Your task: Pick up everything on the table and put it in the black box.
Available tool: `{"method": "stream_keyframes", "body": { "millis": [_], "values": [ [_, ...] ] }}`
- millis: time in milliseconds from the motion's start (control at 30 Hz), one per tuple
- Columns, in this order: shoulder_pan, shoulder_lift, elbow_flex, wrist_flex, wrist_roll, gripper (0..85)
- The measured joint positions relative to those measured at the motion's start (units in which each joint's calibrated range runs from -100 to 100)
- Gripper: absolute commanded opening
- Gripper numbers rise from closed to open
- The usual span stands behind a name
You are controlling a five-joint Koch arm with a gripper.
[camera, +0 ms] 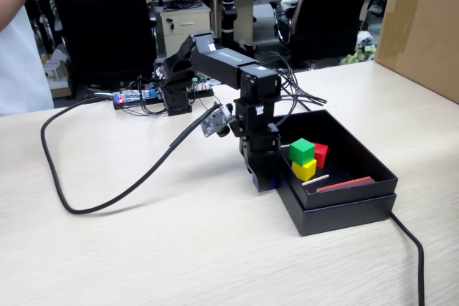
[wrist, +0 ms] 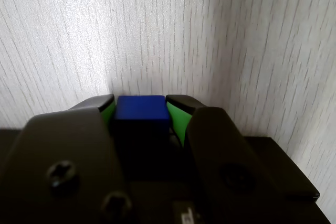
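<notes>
clamping the blue cube (wrist: 140,109) between both jaws, the gripper (wrist: 140,116) sits low on the tabletop (camera: 143,249), just beside the black box's (camera: 344,213) outer wall. green cube (camera: 302,150), yellow cube (camera: 305,170) and red cube (camera: 320,154) lie inside it.

Light wood-grain table (camera: 179,249) carries the black box (camera: 344,209) just beside the fingers (wrist: 178,119), a blue cube (wrist: 142,109) between them, and a black cable (camera: 107,202) trailing well away.
</notes>
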Motion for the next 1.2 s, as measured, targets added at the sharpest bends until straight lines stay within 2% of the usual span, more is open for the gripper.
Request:
{"method": "stream_keyframes", "body": {
  "millis": [233,300,467,567,800,1067,1200],
  "values": [
    [-0.10,-1.68,-0.18,-0.46,0.15,16.4],
    [-0.29,-8.28,-1.92,-0.54,0.10,16.4],
    [-0.29,-31.97,-3.10,-0.70,-2.34,16.5],
    [2.20,-39.61,-1.64,-1.32,-3.47,16.5],
    [8.16,-32.23,7.21,-1.86,-3.66,16.5],
    [9.77,-10.74,8.85,-1.86,-2.49,16.8],
    [9.82,-5.95,14.88,-1.86,-2.15,16.8]
  ]
}}
